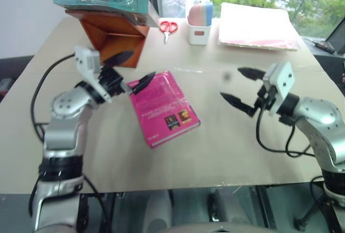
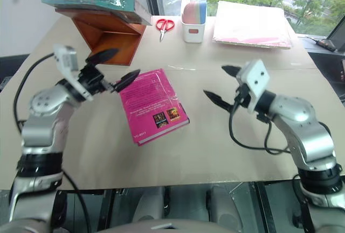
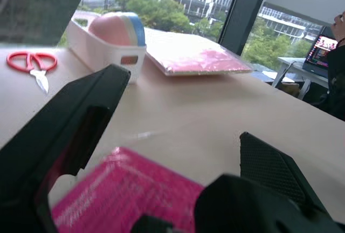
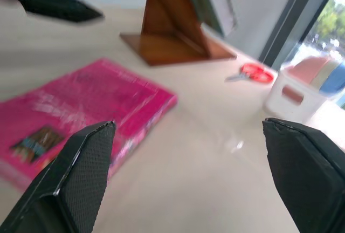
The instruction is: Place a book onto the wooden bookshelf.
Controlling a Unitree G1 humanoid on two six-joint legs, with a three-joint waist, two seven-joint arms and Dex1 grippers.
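The teal-green book (image 1: 99,0) lies flat across an angled board of the reddish-brown wooden bookshelf (image 1: 116,36) at the table's far left, overhanging on both sides. My left gripper (image 1: 144,63) hovers open and empty in front of the shelf, over the top corner of a magenta-pink book (image 1: 163,106) that lies on the table. On the right, my right gripper (image 1: 230,83) is open and empty above bare table, pointing toward the pink book. In the right wrist view the bookshelf (image 4: 172,33) and the teal book (image 4: 207,1) stand beyond the pink book (image 4: 81,114).
Red scissors (image 1: 168,27), a white bin (image 1: 198,28) of pastel items and a flat pink stack (image 1: 256,25) sit along the far edge by the window. A person (image 3: 337,55) sits beyond the table. Cables trail from both wrists.
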